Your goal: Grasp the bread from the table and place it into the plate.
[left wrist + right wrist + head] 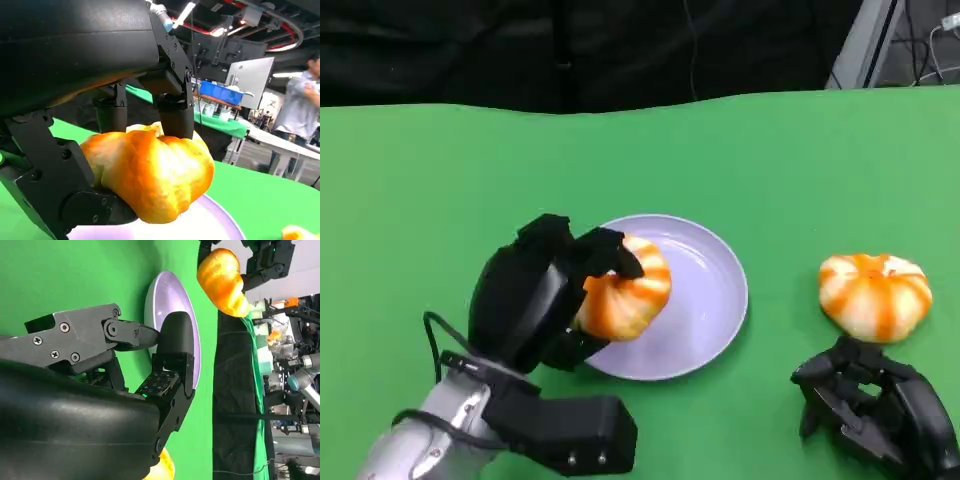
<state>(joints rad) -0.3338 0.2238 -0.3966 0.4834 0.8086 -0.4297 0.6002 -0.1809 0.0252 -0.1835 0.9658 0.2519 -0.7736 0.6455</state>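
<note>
Right hand (165, 370): black shell and grey linkage in foreground, fingers closed, nothing between them. Green table (75, 275) beneath. Lavender plate (172, 295) beyond the fingertips, seen edge-on. 1 orange-and-white bread (222, 280) above the plate's far rim, gripped by left hand (267, 260). Edge of a 2nd bread (162, 470) beside the shell. Black drape and cluttered room behind the table.
</note>
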